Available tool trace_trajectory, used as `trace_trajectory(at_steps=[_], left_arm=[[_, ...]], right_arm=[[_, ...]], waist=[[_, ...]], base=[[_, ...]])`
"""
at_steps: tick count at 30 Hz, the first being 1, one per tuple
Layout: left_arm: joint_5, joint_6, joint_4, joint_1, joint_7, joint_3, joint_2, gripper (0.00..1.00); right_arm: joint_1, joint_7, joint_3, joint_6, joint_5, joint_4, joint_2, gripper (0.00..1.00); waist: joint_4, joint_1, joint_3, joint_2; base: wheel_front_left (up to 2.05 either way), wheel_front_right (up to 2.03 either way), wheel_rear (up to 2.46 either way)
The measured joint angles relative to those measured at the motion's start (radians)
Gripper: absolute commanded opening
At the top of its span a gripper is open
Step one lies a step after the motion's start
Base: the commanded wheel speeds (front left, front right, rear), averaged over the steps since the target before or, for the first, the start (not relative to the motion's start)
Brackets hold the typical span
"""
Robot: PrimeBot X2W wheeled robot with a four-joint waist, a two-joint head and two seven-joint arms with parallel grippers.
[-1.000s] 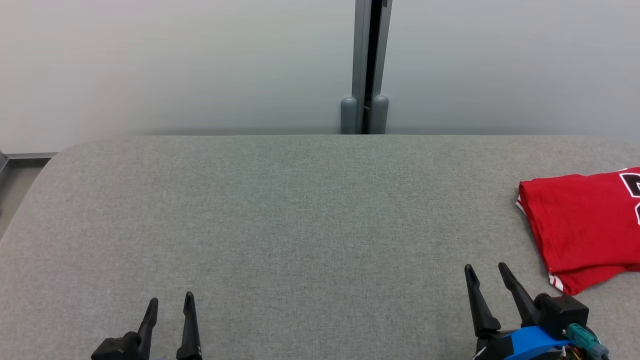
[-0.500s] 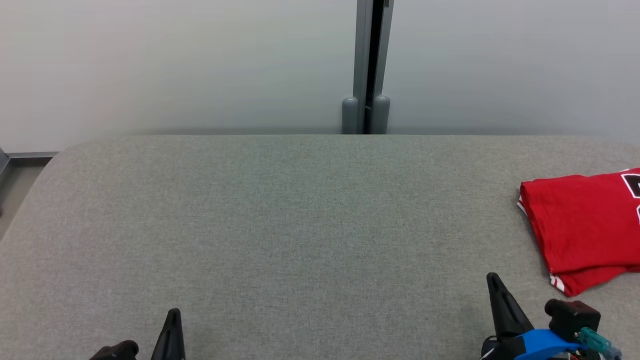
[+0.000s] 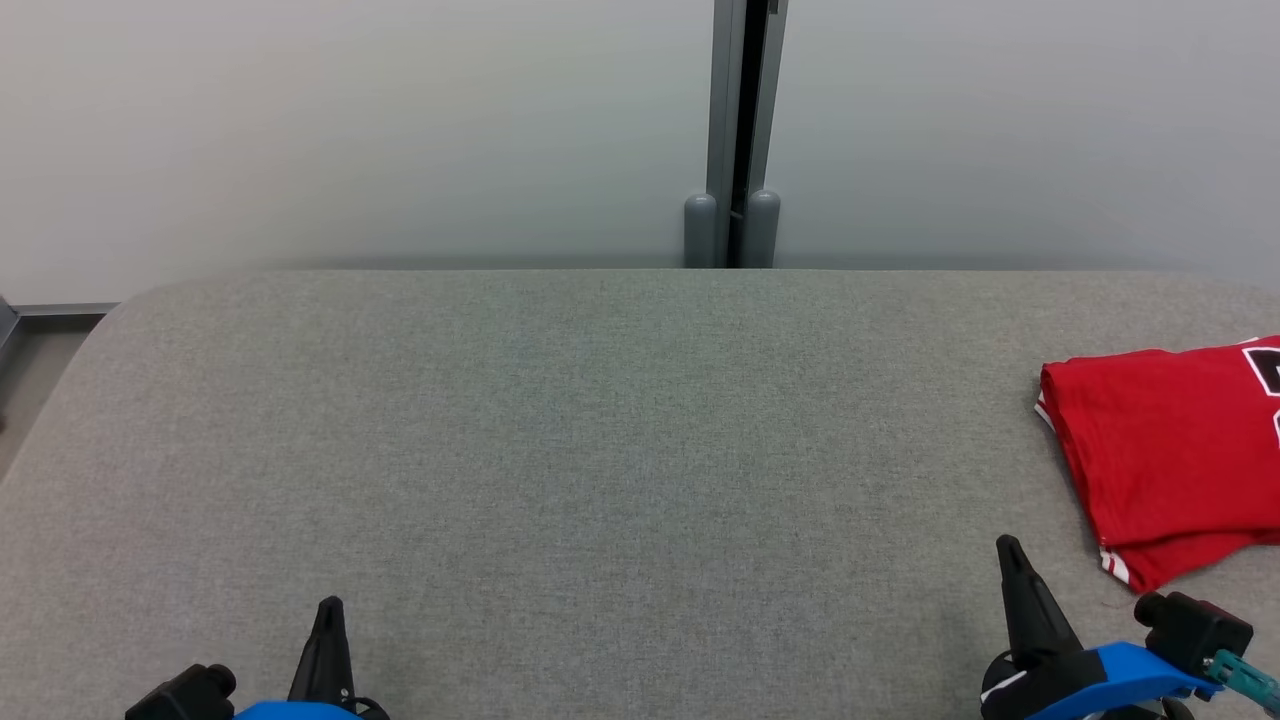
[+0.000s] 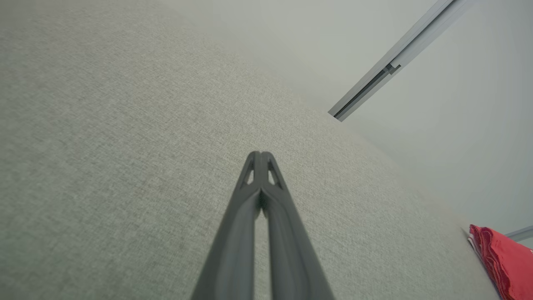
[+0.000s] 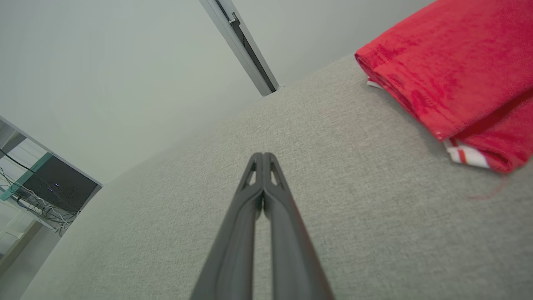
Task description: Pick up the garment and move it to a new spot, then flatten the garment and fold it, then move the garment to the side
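The red garment (image 3: 1170, 450) lies folded at the right edge of the grey table (image 3: 600, 450), with white trim at its near corner and a black and white print at the far right. It also appears in the right wrist view as a folded red stack (image 5: 454, 71) and as a small red corner (image 4: 506, 262) in the left wrist view. My right gripper (image 3: 1012, 553) hovers just left of and nearer than the garment, shut and empty (image 5: 263, 156). My left gripper (image 3: 328, 608) sits low at the lower left, shut on nothing (image 4: 260, 155).
A pale wall rises behind the table, split by a grey vertical post (image 3: 738, 130). The table's left corner is rounded, with floor (image 3: 30, 380) beyond it. A dark box with cables (image 5: 54, 187) stands off to the side in the right wrist view.
Both grippers went from open to shut and otherwise barely moved. The garment has not moved.
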Motion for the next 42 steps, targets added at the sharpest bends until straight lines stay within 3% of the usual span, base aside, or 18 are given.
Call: trace_trajectory(at_steps=[19, 42], left_arm=[[-0.241, -0.029, -0.020, -0.041, 0.068, 0.062, -0.020, 0.00], [-0.463, -0.055, -0.039, -0.081, 0.132, 0.117, -0.037, 0.00]], right_arm=[[-0.010, 0.071, -0.030, 0.000, 0.288, -0.033, 0.000, 0.00], [-0.027, 0.140, -0.057, 0.000, 0.551, -0.063, 0.000, 0.00]], waist=[[0.000, 0.0000, 0.001, 0.0000], [0.001, 0.0000, 0.001, 0.0000]], base=[[0.00, 0.00, 0.00], [0.00, 0.00, 0.00]])
